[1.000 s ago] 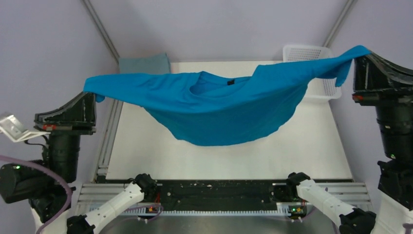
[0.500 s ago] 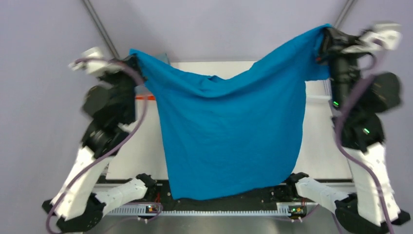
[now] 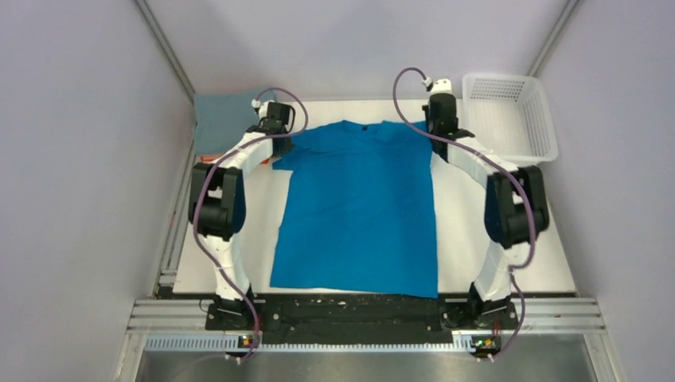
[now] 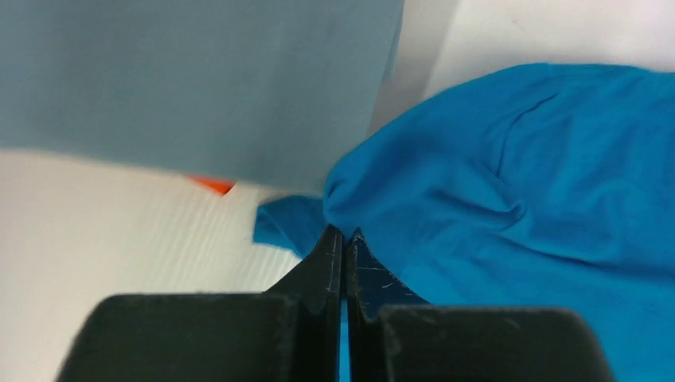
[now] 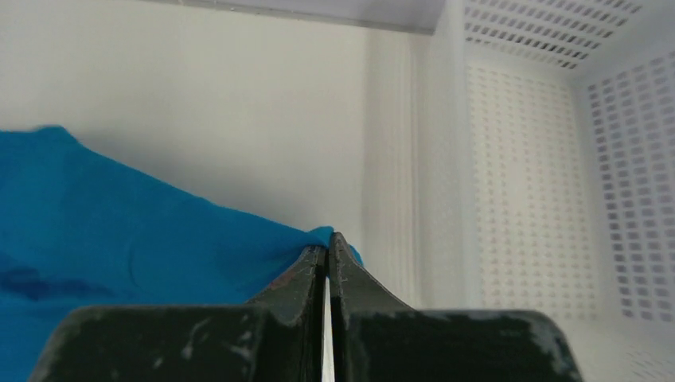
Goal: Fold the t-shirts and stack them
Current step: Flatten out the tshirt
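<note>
Blue t-shirt (image 3: 358, 207): spread flat on desk (image 3: 549, 255), collar at far side, hem at near edge.
Left tool (image 4: 344, 239): fingers pressed together, pinching bunched cloth at shirt's left shoulder; blue shows in slit between fingers.
Right tool (image 5: 328, 243): fingers pressed together, tips nipping edge of shirt's right sleeve.
Grey-blue folded t-shirt (image 3: 227, 119): far left corner, just beside left tool; orange cloth (image 4: 213, 185) peeks from under it.
White mesh basket (image 3: 509, 115): far right corner, just beside right tool; only mesh walls and floor in view.
</note>
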{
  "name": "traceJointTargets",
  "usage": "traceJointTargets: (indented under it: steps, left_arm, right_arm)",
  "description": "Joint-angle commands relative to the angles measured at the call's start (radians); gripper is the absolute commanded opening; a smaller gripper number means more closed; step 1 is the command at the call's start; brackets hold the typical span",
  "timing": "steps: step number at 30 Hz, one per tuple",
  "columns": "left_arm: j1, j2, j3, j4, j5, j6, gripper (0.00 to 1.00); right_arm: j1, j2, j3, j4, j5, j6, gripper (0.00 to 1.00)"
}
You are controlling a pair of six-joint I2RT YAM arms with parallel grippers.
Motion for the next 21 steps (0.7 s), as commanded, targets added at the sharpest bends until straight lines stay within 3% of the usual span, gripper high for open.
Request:
traceJointTargets:
  steps: [1,4,5,6,10,15,18,21]
  left_arm:
    - [0.034,0.137,0.228,-0.063,0.161,-0.069,0.09]
    - [0.037,0.195,0.331,-0.110,0.181,-0.046,0.54]
    - [0.037,0.202,0.356,-0.124,0.186,-0.036,0.94]
    - [0.037,0.201,0.371,-0.129,0.191,-0.030,0.98]
    - [0.033,0.141,0.376,-0.149,0.213,-0.030,0.99]
    - [-0.010,-0.009,0.225,-0.136,0.330,-0.027,0.99]
    - [-0.058,-0.090,0.092,-0.079,0.401,-0.018,0.99]
    - [-0.101,-0.143,-0.009,-0.043,0.409,-0.010,0.99]
  right_arm:
    - [-0.016,0.254,0.283,-0.015,0.043,0.060,0.02]
    - [-0.018,0.370,0.427,-0.095,0.066,0.056,0.24]
    - [-0.019,0.391,0.463,-0.114,0.063,0.056,0.33]
    - [-0.018,0.402,0.485,-0.124,0.062,0.058,0.38]
    - [-0.018,0.375,0.507,-0.160,0.097,0.072,0.58]
    - [-0.017,0.219,0.425,-0.260,0.111,0.181,0.80]
    - [-0.016,0.081,0.331,-0.343,0.021,0.281,0.85]
    - [-0.009,-0.089,0.137,-0.329,-0.184,0.385,0.92]
